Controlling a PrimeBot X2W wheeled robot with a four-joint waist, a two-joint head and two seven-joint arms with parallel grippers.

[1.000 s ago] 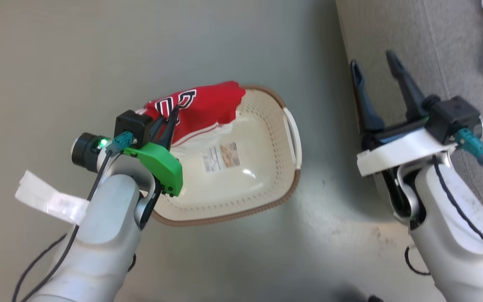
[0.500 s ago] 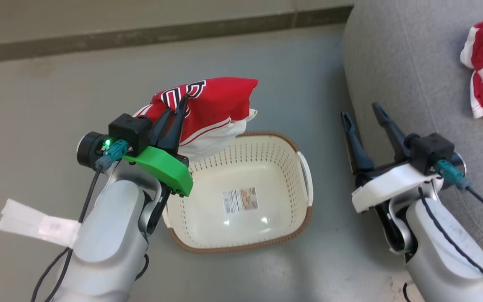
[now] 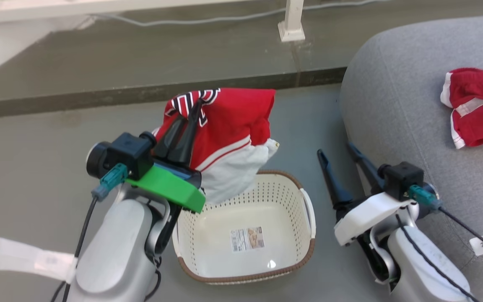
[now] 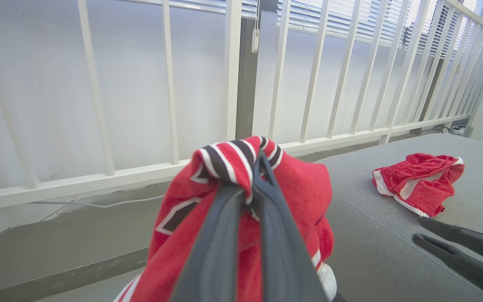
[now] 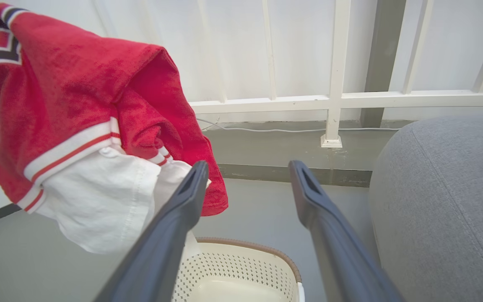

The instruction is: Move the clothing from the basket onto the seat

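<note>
Floor [image 3: 36, 138] left of the basket [image 3: 308, 218] is bare, with wide room up to the dark kerb [image 3: 99, 95]. Near half of the basket mouth is open. The red jersey [image 3: 233, 121], pinched in the left tool [image 3: 191, 111], hangs above the far-left corner. Between basket and seat [image 3: 392, 105] runs a narrow lane of floor, taken up by the right tool [image 3: 334, 149], fingers spread, nothing between them. Seat top is broad and free on the near side; a second red garment [image 3: 474, 107] lies far right. Beyond the kerb, white railing [image 4: 170, 84] and a post foot [image 3: 291, 29] bar the way.
</note>
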